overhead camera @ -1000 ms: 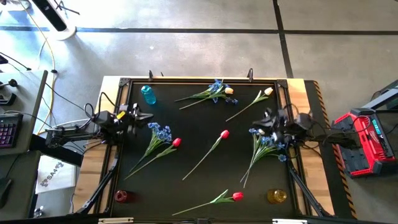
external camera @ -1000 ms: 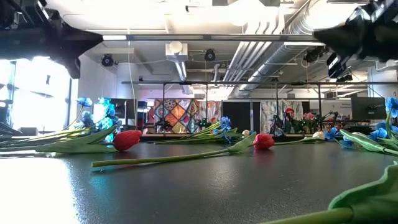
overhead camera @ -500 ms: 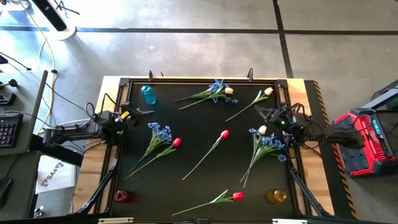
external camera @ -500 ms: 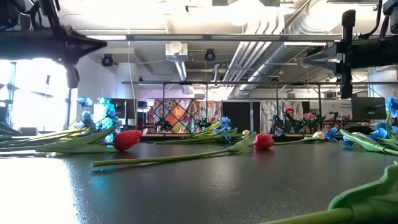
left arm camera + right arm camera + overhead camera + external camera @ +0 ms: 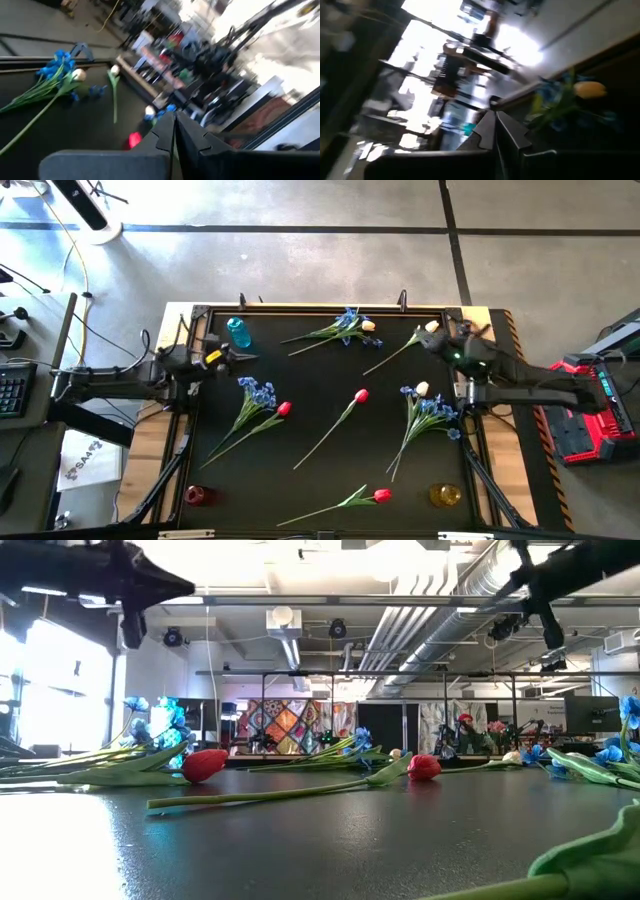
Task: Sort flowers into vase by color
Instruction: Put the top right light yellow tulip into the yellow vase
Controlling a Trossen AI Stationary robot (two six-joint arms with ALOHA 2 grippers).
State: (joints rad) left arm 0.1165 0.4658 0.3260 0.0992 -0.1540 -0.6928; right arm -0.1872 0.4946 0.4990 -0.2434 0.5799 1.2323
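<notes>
The flowers lie loose on the black mat (image 5: 330,450). A blue spray (image 5: 257,392) and a red tulip (image 5: 284,409) lie left of centre, and a red tulip (image 5: 361,394) lies mid-mat. Another red tulip (image 5: 381,496) is at the near edge. At the far edge lie a blue spray (image 5: 348,323) and a pale yellow tulip (image 5: 432,327). A blue spray (image 5: 432,410) with a yellow tulip (image 5: 421,388) lies right. My left gripper (image 5: 243,357) hovers shut at the mat's left edge. My right gripper (image 5: 430,340) hovers shut near the far right corner.
A blue vase (image 5: 238,331) stands at the far left of the mat. A red vase (image 5: 194,496) stands at the near left and a yellow vase (image 5: 446,496) at the near right. The mat's metal frame (image 5: 320,307) runs around the edges.
Both arms have risen off their resting places at the mat's sides. My left gripper has gone up and a little toward the far edge. My right gripper has gone up and toward the far right corner, rolling as it went. Both have stayed shut. The flowers have not moved.
</notes>
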